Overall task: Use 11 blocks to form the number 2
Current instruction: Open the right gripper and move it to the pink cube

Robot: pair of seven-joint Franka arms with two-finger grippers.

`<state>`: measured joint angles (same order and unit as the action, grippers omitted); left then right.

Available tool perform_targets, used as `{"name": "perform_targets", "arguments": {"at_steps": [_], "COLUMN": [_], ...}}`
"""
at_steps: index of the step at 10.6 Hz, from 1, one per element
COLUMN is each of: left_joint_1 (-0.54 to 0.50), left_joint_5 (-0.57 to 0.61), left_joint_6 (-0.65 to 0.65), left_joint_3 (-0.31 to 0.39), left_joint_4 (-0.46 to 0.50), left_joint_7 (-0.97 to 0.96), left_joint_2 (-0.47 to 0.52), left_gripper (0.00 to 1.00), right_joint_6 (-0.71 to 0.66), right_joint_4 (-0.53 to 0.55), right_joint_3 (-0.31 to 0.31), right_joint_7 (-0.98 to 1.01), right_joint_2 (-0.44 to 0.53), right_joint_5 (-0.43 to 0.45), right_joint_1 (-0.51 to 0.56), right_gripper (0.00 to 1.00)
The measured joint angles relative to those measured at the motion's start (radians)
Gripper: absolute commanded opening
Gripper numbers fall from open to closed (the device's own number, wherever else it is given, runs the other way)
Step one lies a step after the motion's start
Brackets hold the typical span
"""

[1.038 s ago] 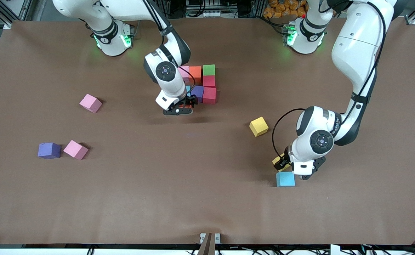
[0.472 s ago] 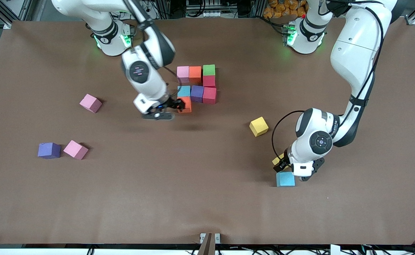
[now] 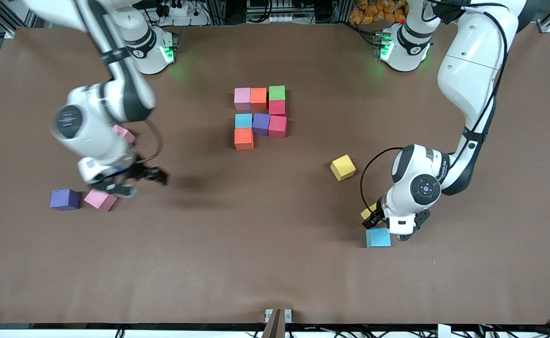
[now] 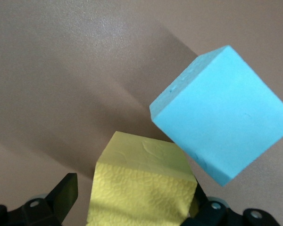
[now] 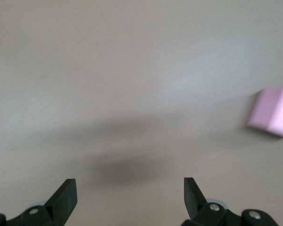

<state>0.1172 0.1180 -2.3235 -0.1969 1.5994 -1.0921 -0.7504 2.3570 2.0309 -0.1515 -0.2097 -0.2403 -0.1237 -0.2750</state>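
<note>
Straddling a yellow block (image 4: 141,188) with wide left gripper (image 4: 132,207), we risk nudging the touching blue block (image 4: 224,120); right gripper (image 5: 130,197) gapes empty.

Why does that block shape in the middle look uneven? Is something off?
Yes. The green block sits apart from the orange block beside it, leaving a gap and standing slightly farther from the camera, so that row of the number 2 looks crooked.
</note>
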Motion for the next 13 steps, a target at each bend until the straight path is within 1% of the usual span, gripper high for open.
{"name": "perform_targets", "arguments": {"at_steps": [1, 2, 3, 5, 9, 11, 13], "left_joint_1": [0.000, 0.000, 0.000, 0.000, 0.002, 0.003, 0.003], "left_joint_5": [0.000, 0.000, 0.000, 0.000, 0.000, 0.000, 0.000], "left_joint_6": [0.000, 0.000, -0.001, -0.001, -0.001, -0.001, -0.001], "left_joint_3": [0.000, 0.000, 0.000, -0.001, -0.001, -0.002, -0.002], "left_joint_4": [0.000, 0.000, 0.000, 0.000, 0.000, 0.000, 0.000], "left_joint_7": [0.000, 0.000, 0.000, 0.000, 0.000, 0.000, 0.000], "left_joint_2": [0.000, 0.000, 0.000, 0.000, 0.000, 0.000, 0.000], "left_gripper": [1.00, 1.00, 1.00, 1.00, 1.00, 1.00, 1.00], "right_joint_6": [-0.002, -0.003, -0.003, -0.003, -0.002, -0.002, -0.004], "right_joint_4": [-0.025, -0.048, -0.069, -0.100, -0.159, -0.178, -0.179], "right_joint_3": [0.000, 0.000, 0.001, 0.002, 0.005, 0.004, 0.004], "right_joint_7": [0.081, 0.112, 0.120, 0.073, -0.088, -0.103, -0.105], "right_joint_2": [-0.018, -0.040, -0.069, -0.133, -0.242, -0.267, -0.270], "right_joint_5": [0.005, 0.007, 0.006, -0.015, -0.018, -0.018, -0.018], "right_joint_1": [0.076, 0.135, 0.186, 0.257, 0.274, 0.277, 0.289], "right_gripper": [1.00, 1.00, 1.00, 1.00, 0.99, 0.99, 0.99]}}
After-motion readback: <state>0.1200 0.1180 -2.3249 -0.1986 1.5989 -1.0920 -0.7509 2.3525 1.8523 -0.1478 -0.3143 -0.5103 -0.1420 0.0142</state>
